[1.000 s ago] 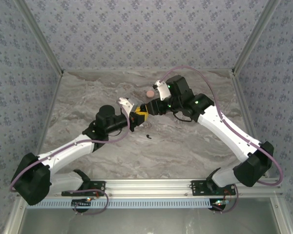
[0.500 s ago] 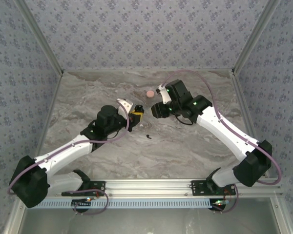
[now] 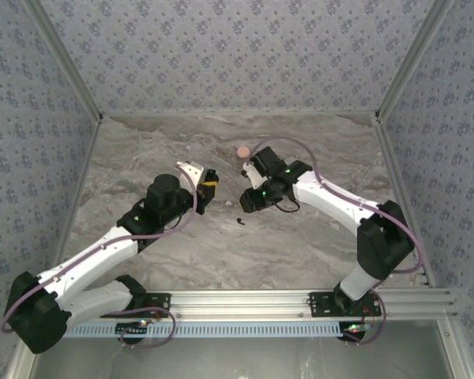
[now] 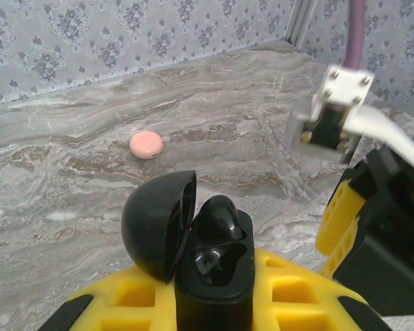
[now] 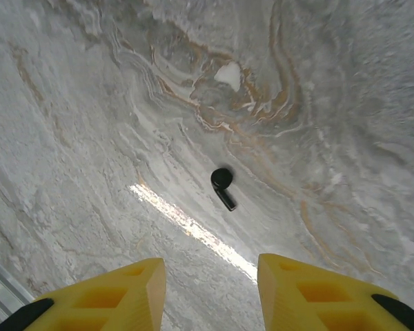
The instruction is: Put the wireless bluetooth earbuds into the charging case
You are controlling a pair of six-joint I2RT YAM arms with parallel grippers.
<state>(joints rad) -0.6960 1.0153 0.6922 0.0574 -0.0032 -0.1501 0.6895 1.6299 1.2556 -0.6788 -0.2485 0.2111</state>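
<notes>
The charging case is black, with its lid hinged open to the left. My left gripper is shut on it between yellow fingers and holds it upright above the table. One earbud sits in the far slot, and the near slot is empty. The other earbud lies loose on the marble, also seen from above as the earbud. My right gripper hangs open above it with nothing between its fingers. From above, the left gripper and right gripper stand a short way apart.
A pink disc lies on the marble table behind both grippers, and the pink disc is beyond the case. The right arm's wrist and a yellow finger are close on the right. Patterned walls enclose three sides.
The two grippers, close together a second ago, have parted. The left one drew back to the left with the case. The right one swung nearer and lower, over the loose earbud.
</notes>
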